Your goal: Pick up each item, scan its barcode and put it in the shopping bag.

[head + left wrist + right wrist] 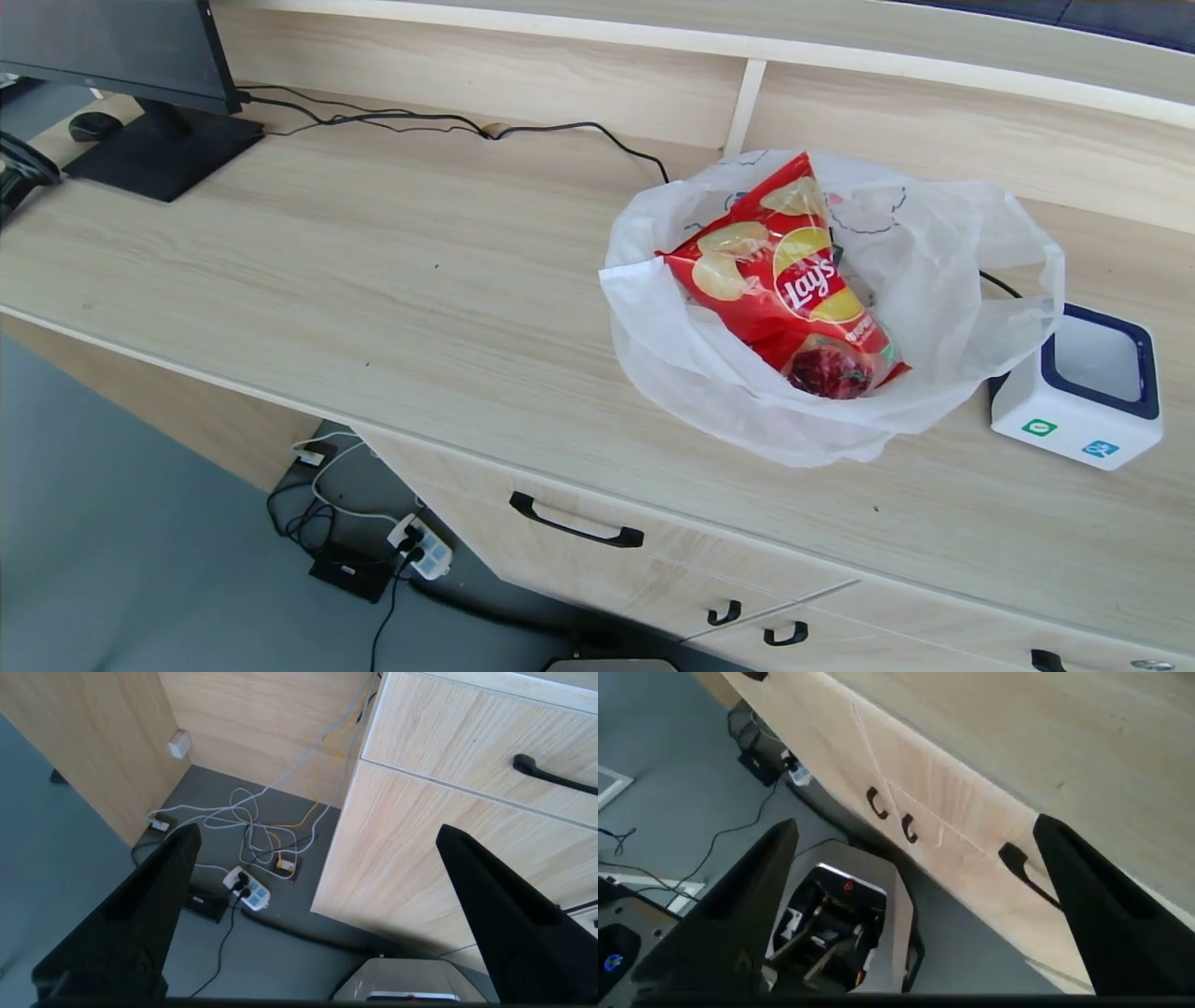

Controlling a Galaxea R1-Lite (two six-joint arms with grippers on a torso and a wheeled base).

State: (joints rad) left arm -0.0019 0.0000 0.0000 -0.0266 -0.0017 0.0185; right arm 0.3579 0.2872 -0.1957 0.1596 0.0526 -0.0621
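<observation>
Closest in, the left gripper [318,835] hangs with its black fingers spread wide and nothing between them, over floor cables [252,826] and a power strip [248,891] beside the drawer front [420,849]. Its twin, the right gripper [915,826], is likewise spread and empty, low by the drawer handles [909,829]. Up on the wooden counter [373,280] sits the white shopping bag [934,280], mouth open, with a red chips bag [794,289] lying tilted inside it (top corner poking above the rim) — and the scanner [1083,392] stands just beside the bag, on its right. A monitor [121,47] stands at the counter's far left.
</observation>
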